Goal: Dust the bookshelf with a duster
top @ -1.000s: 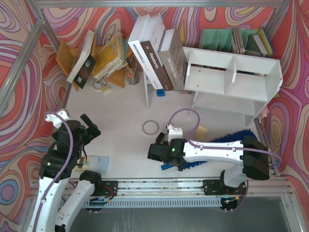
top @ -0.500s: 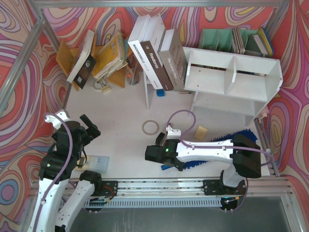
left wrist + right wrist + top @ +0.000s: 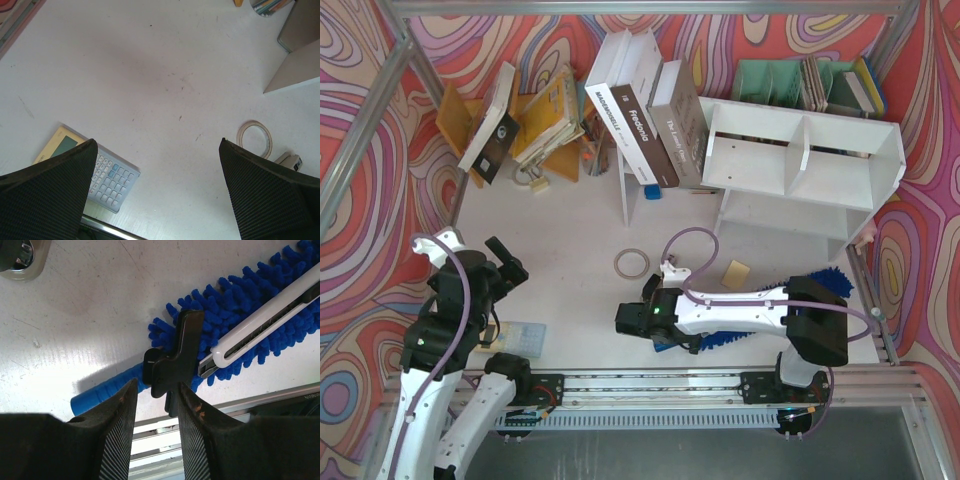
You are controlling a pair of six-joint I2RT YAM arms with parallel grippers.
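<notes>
- Right gripper (image 3: 156, 387): low over the table (image 3: 570, 260), fingers set to a slim gap, with a black clip-like piece at that gap. Pinched or merely flanked, impossible to tell.
- Duster (image 3: 225, 310): flat on the table at the near right edge, partly under the right arm. Long axis from 8 o'clock to 2 o'clock in both the top and right wrist views, fluffy head at the 2 o'clock end.
- Handle (image 3: 105, 390): at 8 o'clock from the gap, just beside the finger on that side and partly hidden behind it. Not plainly between the jaws.
- Cutter: white, lying on the head along the same axis, metal tip toward the gripper. Probably in the way of a clean grasp, so likely better to take the handle nearer its 8 o'clock end.
- Bookshelf (image 3: 800, 150): at 1 o'clock from the right gripper in the top view, well apart, beyond the head.
- Left gripper (image 3: 157, 145): spread wide, nothing between the fingers. At 9 o'clock from the duster and well apart, so right arm plainly the nearer one.
</notes>
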